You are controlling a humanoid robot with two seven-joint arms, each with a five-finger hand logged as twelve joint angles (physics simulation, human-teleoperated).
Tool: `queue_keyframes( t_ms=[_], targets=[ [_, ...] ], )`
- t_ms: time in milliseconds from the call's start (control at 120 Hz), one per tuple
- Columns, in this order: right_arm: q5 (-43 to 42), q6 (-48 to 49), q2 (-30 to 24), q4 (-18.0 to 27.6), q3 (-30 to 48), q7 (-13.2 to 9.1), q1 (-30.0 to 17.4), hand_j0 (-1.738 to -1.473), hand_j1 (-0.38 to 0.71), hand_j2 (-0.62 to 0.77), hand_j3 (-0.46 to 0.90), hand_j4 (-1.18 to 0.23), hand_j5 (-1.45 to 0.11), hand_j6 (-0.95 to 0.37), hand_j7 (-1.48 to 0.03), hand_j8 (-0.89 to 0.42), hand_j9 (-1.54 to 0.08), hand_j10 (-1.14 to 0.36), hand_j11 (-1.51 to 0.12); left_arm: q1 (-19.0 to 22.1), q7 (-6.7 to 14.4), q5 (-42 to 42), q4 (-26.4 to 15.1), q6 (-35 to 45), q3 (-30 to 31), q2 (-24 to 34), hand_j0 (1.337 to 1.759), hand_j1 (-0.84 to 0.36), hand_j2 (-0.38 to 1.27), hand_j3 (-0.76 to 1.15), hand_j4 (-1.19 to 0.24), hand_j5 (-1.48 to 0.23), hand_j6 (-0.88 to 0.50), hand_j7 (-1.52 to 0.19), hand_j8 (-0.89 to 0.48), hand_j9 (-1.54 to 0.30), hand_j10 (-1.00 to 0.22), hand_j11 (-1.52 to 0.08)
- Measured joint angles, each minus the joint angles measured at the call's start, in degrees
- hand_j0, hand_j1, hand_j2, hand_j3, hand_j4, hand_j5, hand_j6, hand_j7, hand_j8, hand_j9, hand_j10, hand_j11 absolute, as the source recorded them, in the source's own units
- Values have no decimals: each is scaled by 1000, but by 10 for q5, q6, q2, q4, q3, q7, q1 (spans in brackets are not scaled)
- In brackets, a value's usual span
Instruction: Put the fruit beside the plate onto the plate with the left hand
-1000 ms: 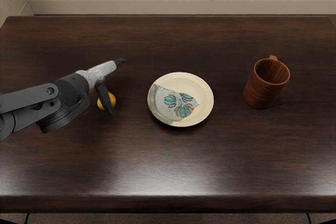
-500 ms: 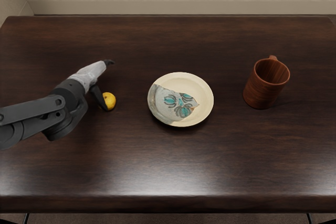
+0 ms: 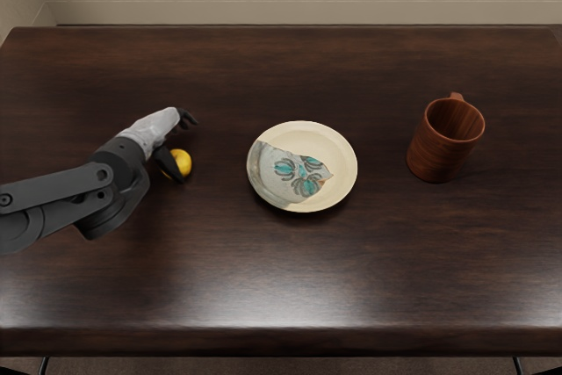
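Note:
A small yellow-orange fruit [image 3: 182, 162] lies on the dark table, left of the cream plate [image 3: 338, 184] with the teal flower pattern. My left hand [image 3: 172, 140] comes in from the left edge and sits right beside the fruit, on its left. The fingers curl above it near the top, and the dark thumb [image 3: 167, 166] touches its lower left side. The hand has no closed hold on the fruit, which still rests on the table. The right arm does not show.
A brown wooden mug [image 3: 445, 140] stands to the right of the plate, handle toward the back. The dark wooden table [image 3: 290, 278] ends at a beige wall at the rear.
The left hand pulled back to the left off the fruit, uncovering it, then its fingers curled down toward the fruit. The fruit stayed nearly in place.

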Motion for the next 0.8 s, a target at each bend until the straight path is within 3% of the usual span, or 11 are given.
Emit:
queue_keyframes(
  t_ms=[342,800],
  targets=[
    [0,0,0,0,0,0,0,-1658,-331,-3,0,-15,-20,-15,-20,-15,-20,-15,-20,-2,0,0,18,0,-1,-1,1658,-146,139,0,-432,-562,-432,-562,-432,-562,-431,-563],
    [0,0,0,0,0,0,0,-1658,-331,-3,0,-15,-20,-15,-20,-15,-20,-15,-20,1,0,0,25,41,-2,-4,1658,-210,137,0,-476,-620,-477,-620,-477,-620,-476,-620]
  ],
)
